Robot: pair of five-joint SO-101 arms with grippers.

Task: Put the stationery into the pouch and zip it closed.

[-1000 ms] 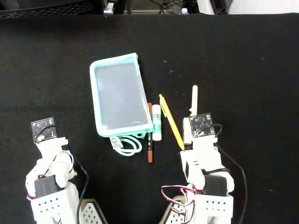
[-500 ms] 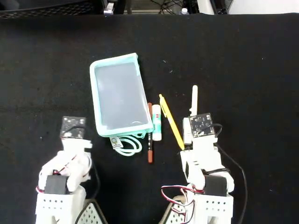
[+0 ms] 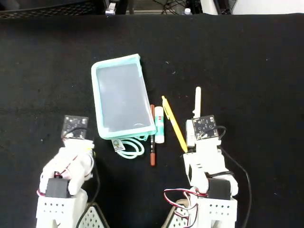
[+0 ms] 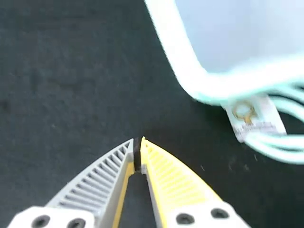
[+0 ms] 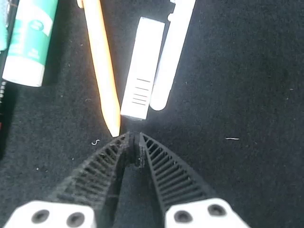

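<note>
A black cloth-covered table point(image 3: 247, 57) spans the high view. Beyond its far edge are dark furniture and loose cables point(image 3: 166, 5) on a pale floor.

Since a second ago the left arm point(image 3: 66, 166) has swung in toward the pouch point(image 3: 121, 95), and over the last half second it barely shifted. The right arm point(image 3: 206, 161) and all the stationery have stayed put.

The pouch, mint-edged with a clear face, lies flat with its long axis running from the arms' side toward the far edge, leaning slightly. Its looped strap point(image 3: 129, 148) and tag point(image 4: 251, 118) trail from the end nearest the arms.

- The yellow pen point(image 3: 174, 124) lies slanted to the right of the pouch, its far end closer to the pouch than its near end.
- The dark red pen point(image 3: 152, 137) lies just beside the pouch's right edge, at a slight angle to it.
- The white stick point(image 3: 197, 100) lies farther right, leaning slightly the opposite way to the pouch.
- The glue stick point(image 3: 159, 124) sits between the dark red and yellow pens.
- The white block point(image 5: 142, 66) lies between the yellow pen and the white stick.

The left gripper point(image 4: 137, 142) hangs near the pouch's strap corner with its tips together, gripping nothing. The right gripper point(image 5: 133, 137), tips pinched together and empty, sits just short of the white block.
</note>
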